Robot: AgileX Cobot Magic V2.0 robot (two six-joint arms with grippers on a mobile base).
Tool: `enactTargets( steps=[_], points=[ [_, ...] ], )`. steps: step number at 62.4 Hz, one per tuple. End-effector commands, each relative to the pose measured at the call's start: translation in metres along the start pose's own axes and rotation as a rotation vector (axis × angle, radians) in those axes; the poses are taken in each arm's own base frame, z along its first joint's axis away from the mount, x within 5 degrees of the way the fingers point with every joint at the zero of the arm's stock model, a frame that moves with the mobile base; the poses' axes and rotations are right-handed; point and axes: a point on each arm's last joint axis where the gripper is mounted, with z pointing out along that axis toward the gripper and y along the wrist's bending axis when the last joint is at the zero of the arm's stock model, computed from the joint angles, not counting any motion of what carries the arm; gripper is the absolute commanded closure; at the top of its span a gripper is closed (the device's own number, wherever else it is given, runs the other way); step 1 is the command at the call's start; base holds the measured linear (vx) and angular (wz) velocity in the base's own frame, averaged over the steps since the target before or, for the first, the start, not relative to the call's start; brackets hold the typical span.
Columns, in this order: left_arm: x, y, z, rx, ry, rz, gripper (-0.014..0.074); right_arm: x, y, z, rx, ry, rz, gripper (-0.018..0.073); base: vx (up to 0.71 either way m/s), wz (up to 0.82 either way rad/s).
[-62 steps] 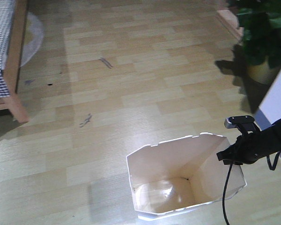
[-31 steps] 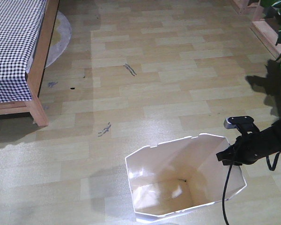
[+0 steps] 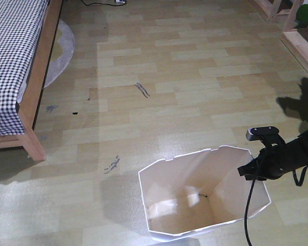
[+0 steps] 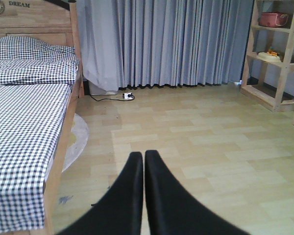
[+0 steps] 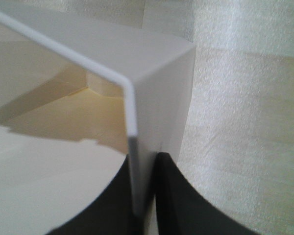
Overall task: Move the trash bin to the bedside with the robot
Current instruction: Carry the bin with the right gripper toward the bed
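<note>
The white bin (image 3: 169,187) is held up off the wooden floor (image 3: 195,92), its mouth open and its cream inside bare apart from a small dark speck on the bottom. In the front view it sits low and right of centre, well apart from the bed (image 3: 15,66), whose wooden frame and checked cover fill the far left.

The right tool (image 3: 246,171) is clamped on the bin's right-hand wall just below the rim. In the right wrist view the thin wall of the bin (image 5: 157,63) runs straight down between the two dark fingers of the right tool (image 5: 143,161), one inside and one outside. The black arm (image 3: 292,154) reaches in from the right edge, and a black cable (image 3: 249,215) hangs from it down past the bin.

The left tool (image 4: 143,152) has its fingers pressed together on nothing, pointing over open floor with the bed (image 4: 24,122) on its left.

A round pale rug (image 3: 61,56) lies partly under the bed frame. Grey curtains (image 4: 171,44) cover the far wall, and a wooden shelf (image 4: 274,54) stands to the right.
</note>
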Motion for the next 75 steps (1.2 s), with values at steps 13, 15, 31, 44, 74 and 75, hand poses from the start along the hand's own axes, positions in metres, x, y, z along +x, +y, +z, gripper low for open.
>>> enactTargets(
  steps=[13,15,31,44,74,75],
  points=[
    [0.0017,-0.0002,0.0007,0.009,-0.060,-0.012,0.0602,-0.0136,0.0116,-0.0191,-0.101,-0.068,0.034,0.0566,0.39,0.02],
    [0.0017,-0.0002,0.0007,0.009,-0.060,-0.012,0.0602,-0.0136,0.0116,-0.0191,-0.101,-0.068,0.034,0.0566,0.40,0.05],
    [0.0017,-0.0002,0.0007,0.009,-0.060,-0.012,0.0602,-0.0136,0.0116,-0.0191,-0.101,-0.068,0.034,0.0566,0.42,0.10],
    [0.0017,-0.0002,0.0007,0.009,-0.060,-0.012,0.0602,-0.0136,0.0116,-0.0191,-0.101,-0.068,0.034,0.0566,0.42,0.11],
    [0.0017,-0.0002,0.0007,0.009,-0.060,-0.012,0.0602,-0.0136,0.0116,-0.0191,-0.101,-0.068,0.034,0.0566,0.44,0.05],
    [0.0017,-0.0002,0.0007,0.009,-0.060,-0.012,0.0602,-0.0136,0.0116,-0.0191,-0.101,-0.068,0.034,0.0566,0.45,-0.04]
  ],
)
